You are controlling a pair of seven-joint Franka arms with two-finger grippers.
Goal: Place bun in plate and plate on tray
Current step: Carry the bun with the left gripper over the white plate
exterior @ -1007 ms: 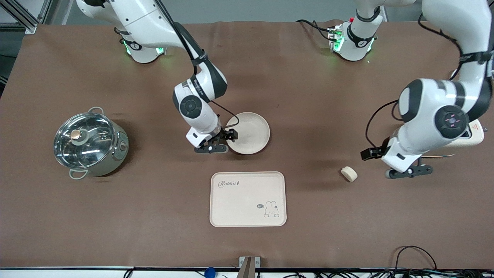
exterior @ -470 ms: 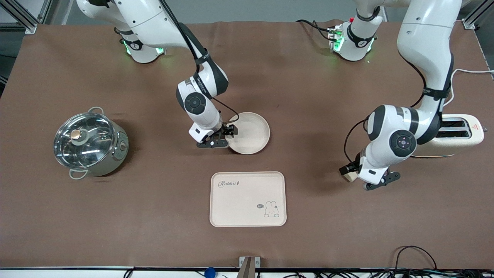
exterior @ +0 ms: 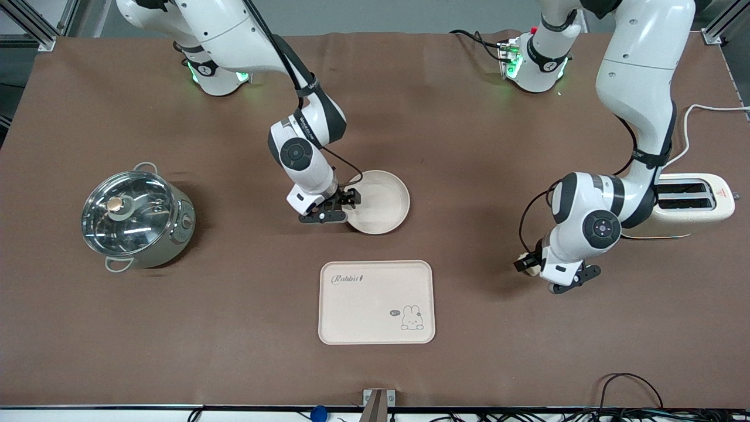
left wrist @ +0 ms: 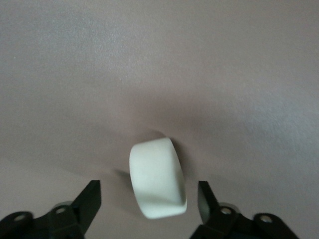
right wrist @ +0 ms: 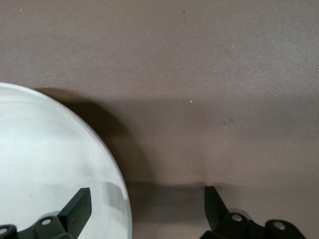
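Note:
The bun [exterior: 531, 268] lies on the brown table toward the left arm's end. In the left wrist view it [left wrist: 157, 184] lies between the spread fingers. My left gripper [exterior: 540, 272] [left wrist: 148, 201] is open, low around it, with gaps on both sides. The round plate [exterior: 384, 199] rests on the table, farther from the front camera than the tray [exterior: 375, 302]. My right gripper [exterior: 337, 211] [right wrist: 145, 203] is open and straddles the plate's rim [right wrist: 117, 179], with one finger over the dish and one over the table.
A steel pot with a glass lid [exterior: 137, 217] stands toward the right arm's end. A cream toaster [exterior: 694, 205] with its cable stands at the left arm's end, just past the left arm's wrist.
My left arm has swung in from beside the toaster and come down, so its open fingers now flank the bun. My right gripper shifted slightly at the plate's rim.

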